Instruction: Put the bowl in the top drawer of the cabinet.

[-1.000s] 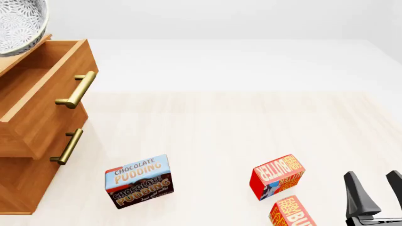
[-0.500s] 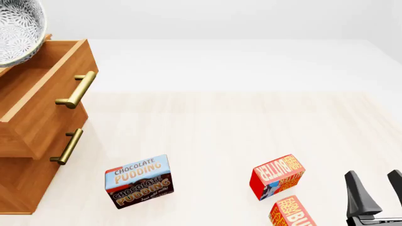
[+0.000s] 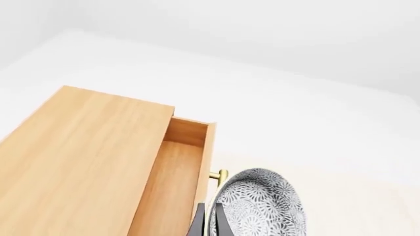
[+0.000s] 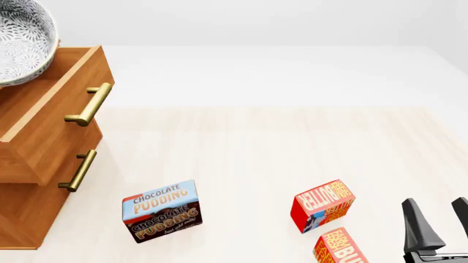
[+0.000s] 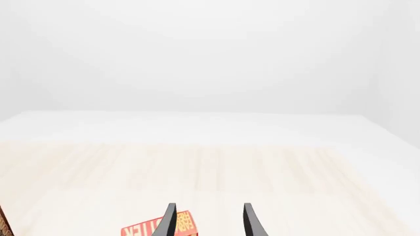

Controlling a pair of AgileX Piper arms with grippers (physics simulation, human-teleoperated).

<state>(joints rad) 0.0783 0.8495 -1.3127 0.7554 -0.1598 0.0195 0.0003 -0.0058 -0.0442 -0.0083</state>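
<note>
The patterned white bowl (image 4: pixel 22 44) hangs at the far left over the open top drawer (image 4: pixel 51 109) of the honey-brown cabinet (image 4: pixel 22 219). In the left wrist view my left gripper (image 3: pixel 208 223) is shut on the rim of the bowl (image 3: pixel 262 206), beside the drawer's open box (image 3: pixel 174 182) and its brass handle (image 3: pixel 219 174). The left gripper itself does not show in the front view. My right gripper (image 4: pixel 439 224) stands open and holds nothing at the near right; the same holds for the right gripper (image 5: pixel 208 221) in its own wrist view.
The lower drawer's brass handle (image 4: pixel 78 171) sits under the open drawer. A chocolate pudding box (image 4: pixel 161 211) stands near the cabinet's front. Two red butter boxes (image 4: pixel 321 205) (image 4: pixel 340 247) lie to the left of the right gripper.
The bowl has come lower in the front view, closer over the open top drawer. The right gripper has barely moved.
</note>
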